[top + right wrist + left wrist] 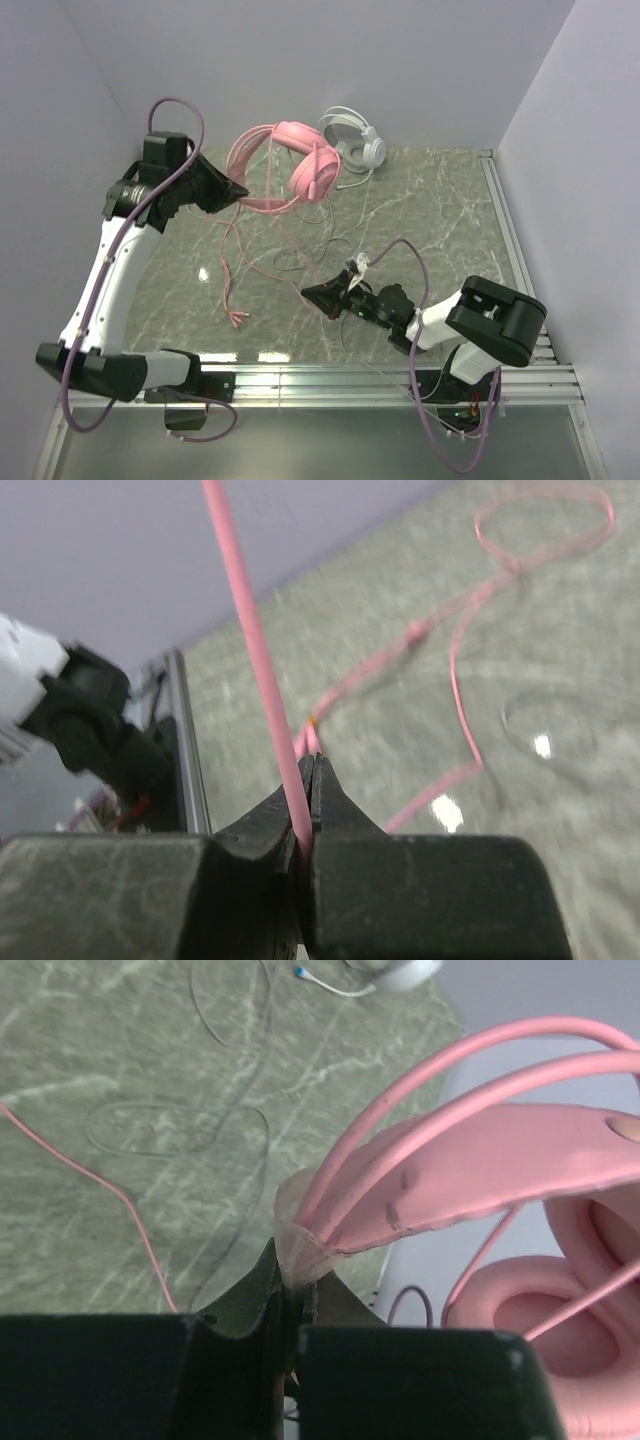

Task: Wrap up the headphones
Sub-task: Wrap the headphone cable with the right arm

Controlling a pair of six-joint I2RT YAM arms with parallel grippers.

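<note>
Left gripper point(290, 1285) clamped on headband of pink headphones point(480, 1170); holds them in air just ahead of its fingers. Right gripper point(307, 815) closed tight on pink cable point(248, 630); cable runs straight up from its jaws, rest lies in loops on table point(450, 230) ahead. White headphones point(355, 140) sit on table beyond pink ones.

Risks:
- Hard pull by right gripper can drag headband out of left grip.
- Thin cable can slip through jaws.
- Loose loops can catch grey cable point(266, 1132) below left gripper.
</note>
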